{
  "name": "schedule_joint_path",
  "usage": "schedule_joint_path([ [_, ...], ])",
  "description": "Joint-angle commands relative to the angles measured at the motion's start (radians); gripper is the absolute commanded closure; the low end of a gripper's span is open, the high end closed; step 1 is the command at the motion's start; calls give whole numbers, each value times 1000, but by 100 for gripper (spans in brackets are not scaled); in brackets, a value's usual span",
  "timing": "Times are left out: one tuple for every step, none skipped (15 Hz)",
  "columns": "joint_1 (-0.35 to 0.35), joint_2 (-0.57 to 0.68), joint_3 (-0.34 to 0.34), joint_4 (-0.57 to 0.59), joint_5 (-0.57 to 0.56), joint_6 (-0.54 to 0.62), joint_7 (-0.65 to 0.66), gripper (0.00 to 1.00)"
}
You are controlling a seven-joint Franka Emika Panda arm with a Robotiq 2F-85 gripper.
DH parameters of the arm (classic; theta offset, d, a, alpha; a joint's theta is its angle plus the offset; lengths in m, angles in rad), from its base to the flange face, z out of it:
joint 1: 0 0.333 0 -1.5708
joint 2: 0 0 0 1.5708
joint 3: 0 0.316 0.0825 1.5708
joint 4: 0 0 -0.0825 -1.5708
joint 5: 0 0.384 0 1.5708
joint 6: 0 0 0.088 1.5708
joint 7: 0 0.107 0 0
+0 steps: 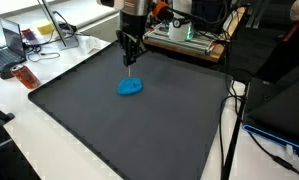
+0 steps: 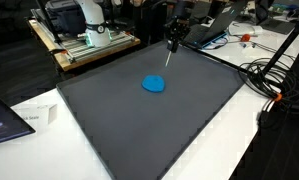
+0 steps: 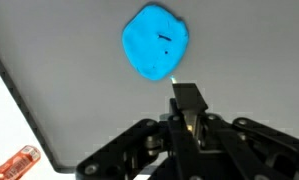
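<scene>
white tabletop (image 3: 4, 120) smooth, 9 o'clock | dark grey mat (image 3: 79, 90) matte, flat, straight-edged | blue blob (image 3: 155, 42) rounded, soft-edged, two small dark marks, lying on the mat at 12 o'clock from the gripper, apart from it | gripper (image 3: 188, 118) black, 6 o'clock, jaws pinched nearly together on slim pale stick (image 3: 187, 96)
</scene>
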Motion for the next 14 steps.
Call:
schedule_joint_path([
  [36,63,6,91,-81,-74,89,97],
  [46,80,8,113,-94,-91,103,97],
  [56,97,8,133,-111,-107,121,97],
  [64,118,10,155,-123,-110,121,97],
  [73,137,8,177,-138,-119,130,97],
  [84,151,5,191,-171,-104,135,97],
  [61,107,14,132,-119,-83,104,88],
  [69,123,13,148,-136,-83,111,88],
  [74,135,12,161,-141,-83,113,88],
  [76,142,11,168,-143,-82,113,88],
  [76,146,10,172,-143,-82,113,88],
  [76,147,9,174,-144,-82,113,88],
  [76,147,9,174,-144,-82,113,88],
  [76,147,9,175,-144,-82,113,88],
])
